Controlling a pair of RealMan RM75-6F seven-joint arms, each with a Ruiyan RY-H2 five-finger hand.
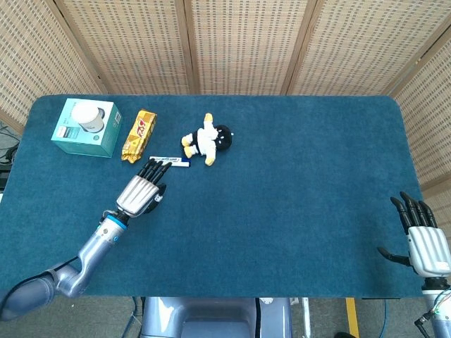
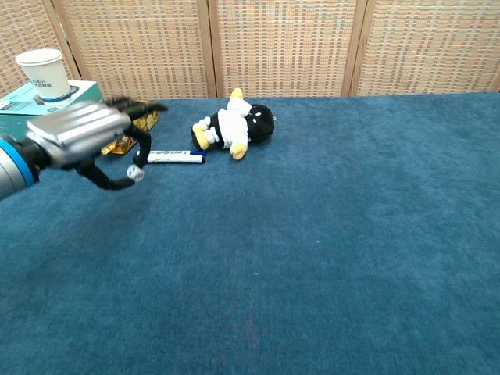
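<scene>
The left hand is pinching the small white die between thumb and fingertip, holding it raised above the tabletop just left of the marker pen, while the right hand is resting with fingers spread and holding nothing.

The desk is covered in a deep blue, felt-like cloth, and behind it woven tan screens framed in light wood are seen. A white die with dark pips is pinched by the left hand, whose back is silver and whose fingers are black, with a blue band at the wrist. The right hand is coloured the same, silver with black fingers. Beside the die, a white marker with blue ends and dark lettering is seen. Behind the die, a golden-yellow snack packet with red print, a teal box bearing a white paper cup, and a black, white and yellow penguin toy are shown.
</scene>
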